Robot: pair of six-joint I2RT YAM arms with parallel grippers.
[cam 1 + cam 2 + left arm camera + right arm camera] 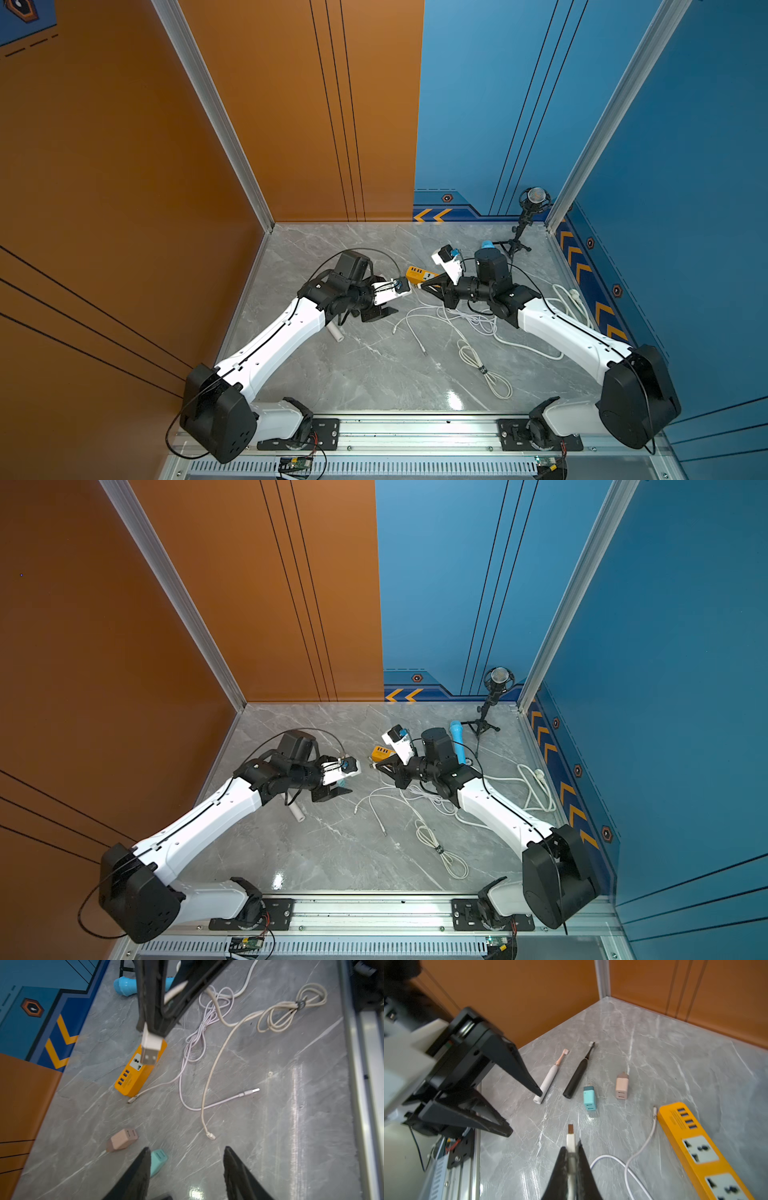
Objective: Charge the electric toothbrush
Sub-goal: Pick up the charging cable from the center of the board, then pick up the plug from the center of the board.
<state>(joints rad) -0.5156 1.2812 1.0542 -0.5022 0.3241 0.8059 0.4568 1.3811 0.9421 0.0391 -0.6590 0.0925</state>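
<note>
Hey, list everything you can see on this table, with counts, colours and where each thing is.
table: 1, grey marble, under everything
toothbrushes: 2, white-pink and black, side by side near the left arm
adapters: 2, teal and pink, beside the black toothbrush
power strip: 1, orange, mid-table toward the back
cables: several, white, tangled by the right arm
USB plug: 1, white, in the right jaws
blue cylinder: 1, blue, behind the right arm
microphone: 1, black, on a tripod, back right corner
left arm: 1, white-black, jaws open, empty
right arm: 1, white-black, jaws shut on USB plug
</note>
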